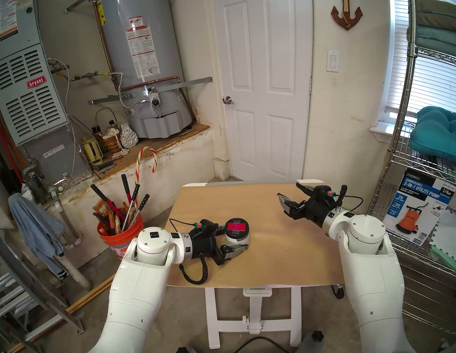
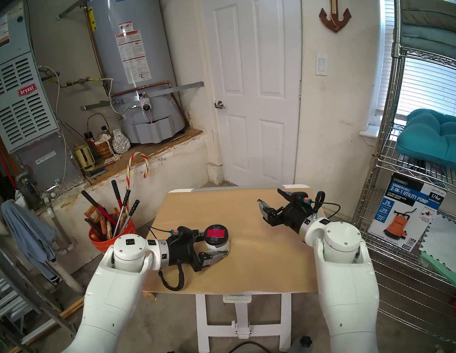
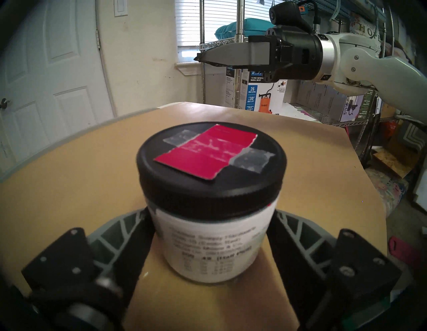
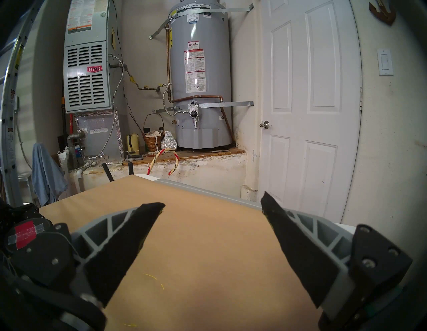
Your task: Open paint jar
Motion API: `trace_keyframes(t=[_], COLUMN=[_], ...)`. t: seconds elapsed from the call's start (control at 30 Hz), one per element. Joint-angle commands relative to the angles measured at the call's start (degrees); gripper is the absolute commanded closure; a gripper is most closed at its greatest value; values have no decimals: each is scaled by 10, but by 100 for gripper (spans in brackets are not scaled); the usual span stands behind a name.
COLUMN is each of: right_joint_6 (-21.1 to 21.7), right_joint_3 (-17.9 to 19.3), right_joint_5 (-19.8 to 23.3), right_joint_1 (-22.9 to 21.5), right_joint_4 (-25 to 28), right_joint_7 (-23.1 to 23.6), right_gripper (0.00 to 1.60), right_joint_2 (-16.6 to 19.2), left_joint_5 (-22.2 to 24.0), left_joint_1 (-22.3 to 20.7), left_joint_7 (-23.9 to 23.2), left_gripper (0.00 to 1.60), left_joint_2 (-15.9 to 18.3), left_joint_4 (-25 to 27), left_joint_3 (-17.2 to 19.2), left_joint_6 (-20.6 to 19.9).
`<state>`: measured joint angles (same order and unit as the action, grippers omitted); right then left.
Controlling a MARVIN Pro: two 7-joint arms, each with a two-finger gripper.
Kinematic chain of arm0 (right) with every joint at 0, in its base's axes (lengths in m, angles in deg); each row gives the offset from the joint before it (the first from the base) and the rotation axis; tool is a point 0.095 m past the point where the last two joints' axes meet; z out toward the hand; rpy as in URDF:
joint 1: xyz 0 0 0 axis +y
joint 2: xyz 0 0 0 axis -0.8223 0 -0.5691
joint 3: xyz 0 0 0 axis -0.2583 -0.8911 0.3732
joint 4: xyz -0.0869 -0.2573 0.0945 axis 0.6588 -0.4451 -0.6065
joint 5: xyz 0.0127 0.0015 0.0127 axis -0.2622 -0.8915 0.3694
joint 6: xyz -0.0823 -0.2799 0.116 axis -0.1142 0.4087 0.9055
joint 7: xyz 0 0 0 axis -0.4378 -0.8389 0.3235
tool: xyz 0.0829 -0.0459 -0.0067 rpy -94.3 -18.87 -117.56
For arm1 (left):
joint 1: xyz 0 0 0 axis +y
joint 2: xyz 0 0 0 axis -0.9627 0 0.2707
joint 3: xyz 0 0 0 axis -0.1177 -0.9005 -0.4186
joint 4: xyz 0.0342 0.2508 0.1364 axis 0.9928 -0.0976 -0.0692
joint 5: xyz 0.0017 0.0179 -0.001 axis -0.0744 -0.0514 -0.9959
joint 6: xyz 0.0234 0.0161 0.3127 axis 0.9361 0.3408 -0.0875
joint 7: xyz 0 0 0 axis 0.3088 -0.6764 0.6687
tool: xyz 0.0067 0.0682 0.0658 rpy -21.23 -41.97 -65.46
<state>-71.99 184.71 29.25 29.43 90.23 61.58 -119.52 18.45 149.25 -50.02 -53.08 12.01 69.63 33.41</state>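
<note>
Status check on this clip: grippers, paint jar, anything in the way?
Left gripper jaws around paint jar body, contact unclear. Right gripper open, empty, above table. Lid on. Nothing blocking.

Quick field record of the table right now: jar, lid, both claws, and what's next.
jar: paint jar upright on the paper-covered table, toward the robot's left
lid: black lid on the jar, red square taped on top
left claw: left claw around the jar's white body below the lid, fingers against both sides
right claw: right claw open, empty, above the table, apart from the jar
step: lid not yet touched
likely next: right claw moves over to the lid
</note>
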Motion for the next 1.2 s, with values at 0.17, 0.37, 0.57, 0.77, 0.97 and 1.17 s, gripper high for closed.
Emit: trace_keyframes(t=[0.17, 0.37, 0.57, 0.77, 0.97, 1.17], right_joint_6=[-2, -2, -2, -2, -2, -2], right_joint_3=[-1, -1, -1, -1, -1, -1], right_joint_5=[1, 1, 1, 1, 1, 1], right_joint_1=[-7, -7, -7, -7, -7, -7], right_joint_4=[13, 13, 12, 12, 12, 12], right_joint_7=[0, 0, 0, 0, 0, 0], right_gripper=[0, 0, 0, 0, 0, 0], right_joint_2=[0, 0, 0, 0, 0, 0], left_joint_5=[11, 7, 5, 4, 4, 4], left_joint_1=[-15, -39, -74, -102, -127, -146], left_joint_7=[16, 15, 12, 12, 10, 3], left_gripper=[115, 143, 149, 144, 153, 160], left_joint_2=[-10, -15, -25, -34, -41, -44], left_joint_4=[23, -2, -44, -85, -117, -140], left_joint_3=[22, 18, 8, 0, -7, -12], left_joint_6=[10, 17, 25, 35, 46, 58])
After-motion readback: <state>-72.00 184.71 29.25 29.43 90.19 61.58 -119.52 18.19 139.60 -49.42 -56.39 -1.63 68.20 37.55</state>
